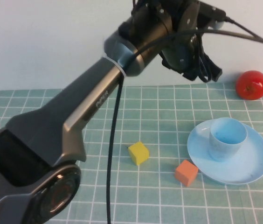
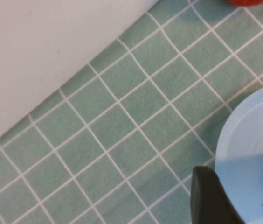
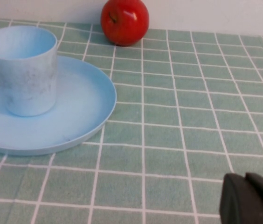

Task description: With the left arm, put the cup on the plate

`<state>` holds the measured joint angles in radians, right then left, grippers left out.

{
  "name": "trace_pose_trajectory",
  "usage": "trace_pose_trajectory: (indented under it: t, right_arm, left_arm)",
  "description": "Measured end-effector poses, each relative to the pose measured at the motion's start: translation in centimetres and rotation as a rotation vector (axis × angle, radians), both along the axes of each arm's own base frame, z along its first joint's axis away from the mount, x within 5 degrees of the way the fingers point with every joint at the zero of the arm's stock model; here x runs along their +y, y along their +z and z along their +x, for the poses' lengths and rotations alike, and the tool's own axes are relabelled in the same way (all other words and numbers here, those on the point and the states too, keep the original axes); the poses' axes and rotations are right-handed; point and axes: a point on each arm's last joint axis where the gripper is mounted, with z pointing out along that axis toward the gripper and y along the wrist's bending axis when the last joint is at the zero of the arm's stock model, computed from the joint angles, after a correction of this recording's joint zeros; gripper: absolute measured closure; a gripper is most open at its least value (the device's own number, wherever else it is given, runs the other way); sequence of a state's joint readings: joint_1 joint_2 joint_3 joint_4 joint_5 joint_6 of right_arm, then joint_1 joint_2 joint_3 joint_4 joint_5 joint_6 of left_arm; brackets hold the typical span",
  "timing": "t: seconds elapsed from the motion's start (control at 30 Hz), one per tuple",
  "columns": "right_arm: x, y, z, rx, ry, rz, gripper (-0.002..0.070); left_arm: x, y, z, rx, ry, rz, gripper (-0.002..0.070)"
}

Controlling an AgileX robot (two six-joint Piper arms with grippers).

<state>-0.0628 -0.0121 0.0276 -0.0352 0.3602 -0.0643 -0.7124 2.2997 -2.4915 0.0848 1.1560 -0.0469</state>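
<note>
The light blue cup stands upright on the light blue plate at the right of the table. Both also show in the right wrist view, the cup on the plate. My left gripper is raised high above the table, behind and above the plate. It is open and empty. In the left wrist view its fingers stand apart, with the plate's rim showing between them. My right gripper is shut and empty, low over the mat to the right of the plate.
A red apple sits at the back right near the wall and shows in the right wrist view. A yellow cube and an orange cube lie left of the plate. The mat is a green grid.
</note>
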Motion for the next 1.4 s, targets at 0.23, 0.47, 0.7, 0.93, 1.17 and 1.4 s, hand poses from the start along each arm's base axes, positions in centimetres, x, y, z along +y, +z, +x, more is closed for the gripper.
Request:
trace_pose_trajectory:
  t: [0.23,0.47,0.7,0.93,1.17,1.4]
  right_arm:
    - [0.0,0.0,0.0,0.0,0.0,0.0,0.0678]
    - [0.0,0.0,0.0,0.0,0.0,0.0,0.0678]
    - [0.0,0.0,0.0,0.0,0.0,0.0,0.0678]
    - [0.0,0.0,0.0,0.0,0.0,0.0,0.0678]
    - [0.0,0.0,0.0,0.0,0.0,0.0,0.0678]
    - [0.0,0.0,0.0,0.0,0.0,0.0,0.0678]
  left_arm:
    - [4.0,9.0,-3.6,-0.123,0.059,-0.044,0.0437]
    - [9.2,17.6,-8.7,-0.279,0.134,-0.144,0.0437]
    - [13.0,22.8,-13.2,-0.387,0.129,-0.261,0.0437]
    - [16.5,26.4,-17.9,-0.483,0.045,-0.304,0.0437]
    - [20.0,28.2,-23.3,-0.509,-0.045,-0.364,0.0437]
    - [24.4,25.5,-26.4,-0.499,0.06,-0.229,0.0461]
